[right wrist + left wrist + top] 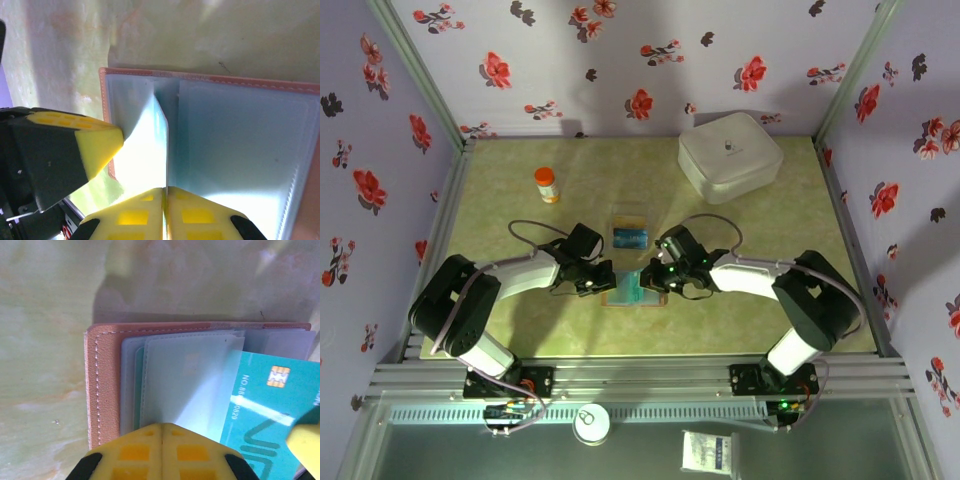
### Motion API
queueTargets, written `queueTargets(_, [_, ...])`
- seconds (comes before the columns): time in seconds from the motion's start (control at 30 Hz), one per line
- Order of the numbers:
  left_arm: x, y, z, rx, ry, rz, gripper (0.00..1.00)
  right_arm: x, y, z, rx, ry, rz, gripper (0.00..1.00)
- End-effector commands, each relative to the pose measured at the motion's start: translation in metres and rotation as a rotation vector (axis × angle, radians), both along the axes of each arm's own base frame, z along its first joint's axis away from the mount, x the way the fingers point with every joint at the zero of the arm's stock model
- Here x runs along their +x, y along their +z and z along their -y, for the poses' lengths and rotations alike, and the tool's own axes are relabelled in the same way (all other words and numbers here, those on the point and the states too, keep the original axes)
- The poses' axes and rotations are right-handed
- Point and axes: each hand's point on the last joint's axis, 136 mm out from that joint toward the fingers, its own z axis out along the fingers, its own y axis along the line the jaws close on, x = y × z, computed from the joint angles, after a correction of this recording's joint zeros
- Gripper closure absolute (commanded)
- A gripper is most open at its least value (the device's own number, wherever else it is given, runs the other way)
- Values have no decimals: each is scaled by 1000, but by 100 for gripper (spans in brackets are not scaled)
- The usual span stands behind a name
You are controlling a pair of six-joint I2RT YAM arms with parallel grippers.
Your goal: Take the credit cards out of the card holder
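The brown card holder [616,298] lies open near the table's front, blue-grey inside up [240,150], stitched leather edge [102,385] to the left. My left gripper [162,427] is shut, its tips resting on the holder's clear sleeves. A teal credit card [270,405] with a gold chip sticks out of a sleeve at a slant. My right gripper [165,189] is closing on this card's edge [152,150]. The two grippers [603,277] [655,280] meet over the holder from either side. A left fingertip [95,142] sits just left of the card.
A clear plastic tray [630,222] with blue cards in it lies just behind the holder. An orange pill bottle [547,184] stands at the back left. A big white rounded box [730,155] sits at the back right. Floral walls close in three sides.
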Motion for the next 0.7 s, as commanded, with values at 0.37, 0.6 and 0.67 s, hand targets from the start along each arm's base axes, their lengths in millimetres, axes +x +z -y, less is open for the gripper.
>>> queueTargets(0.37, [-1, 18, 2, -9, -19, 19, 99, 8, 50, 34, -274, 199, 194, 99])
queueTargets(0.6, [1, 32, 0, -18, -12, 55, 91, 22, 76, 42, -430, 481, 381, 100])
queueTargets(0.67, [1, 34, -3, -13, -4, 64, 89, 26, 80, 44, -473, 592, 432, 100])
